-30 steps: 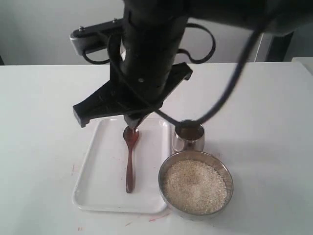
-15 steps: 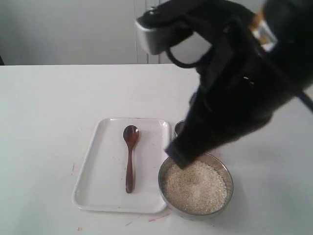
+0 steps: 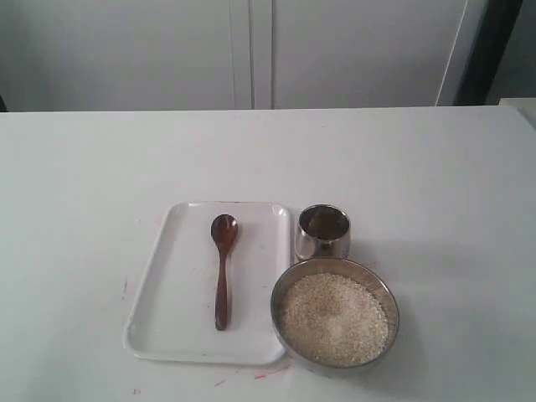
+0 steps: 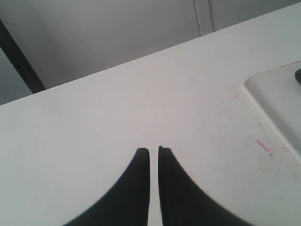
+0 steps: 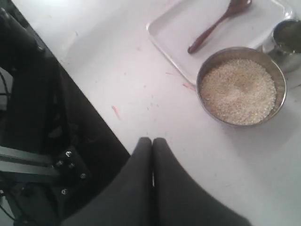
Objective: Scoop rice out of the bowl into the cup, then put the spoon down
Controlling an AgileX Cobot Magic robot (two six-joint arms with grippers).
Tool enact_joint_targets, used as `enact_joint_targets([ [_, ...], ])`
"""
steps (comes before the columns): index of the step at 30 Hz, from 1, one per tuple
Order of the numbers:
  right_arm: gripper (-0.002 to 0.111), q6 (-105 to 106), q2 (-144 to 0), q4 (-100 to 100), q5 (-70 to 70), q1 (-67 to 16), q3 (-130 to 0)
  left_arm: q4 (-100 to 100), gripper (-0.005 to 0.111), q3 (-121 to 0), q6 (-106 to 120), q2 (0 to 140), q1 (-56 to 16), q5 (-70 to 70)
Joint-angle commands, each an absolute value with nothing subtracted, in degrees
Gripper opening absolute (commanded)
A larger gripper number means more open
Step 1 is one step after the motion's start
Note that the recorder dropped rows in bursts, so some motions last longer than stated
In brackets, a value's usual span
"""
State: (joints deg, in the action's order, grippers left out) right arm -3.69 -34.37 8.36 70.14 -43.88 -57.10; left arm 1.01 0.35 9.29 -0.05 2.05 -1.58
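The dark wooden spoon [image 3: 222, 276] lies lengthwise on a white tray [image 3: 167, 327], its oval end toward the far side. Right of the tray stands the small steel cup [image 3: 322, 230]. Just in front of the cup, the wide steel bowl [image 3: 394, 311] holds the rice [image 3: 333, 318]. Neither arm shows in the exterior view. In the right wrist view my right gripper [image 5: 152, 140] is shut and empty, high above the table's edge, well away from the bowl [image 5: 199, 87], rice [image 5: 237, 89], spoon [image 5: 211, 30] and cup [image 5: 284, 40]. My left gripper [image 4: 154, 149] is partly open and empty over bare table, beside the tray [image 4: 277, 94].
The white table [image 3: 84, 167] carries faint red marks near the tray. In the right wrist view the table's edge runs diagonally, with the dark robot frame [image 5: 37, 117] below it. A pale wall or cabinet [image 3: 251, 50] stands behind the table.
The black arm that hung over the tray and cup swung right and left the exterior view. Spoon, cup and bowl stay where they were.
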Motion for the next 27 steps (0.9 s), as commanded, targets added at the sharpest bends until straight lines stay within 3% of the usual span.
enact_joint_targets([
  [1, 0.000, -4.90, -25.54, 9.01, 65.81, -43.93, -55.01, 0.51, 0.014, 0.00, 9.21, 0.00, 1.90, -1.25],
  [9, 0.000, -4.90, -22.83, 6.68, 48.69, -43.93, -47.81, 0.51, 0.014, 0.00, 9.21, 0.00, 1.90, -1.25],
  [27, 0.000, -3.29, -23.45, 1.01, 49.28, -43.93, -45.00, 0.51, 0.014, 0.00, 9.21, 0.00, 1.90, -1.25],
])
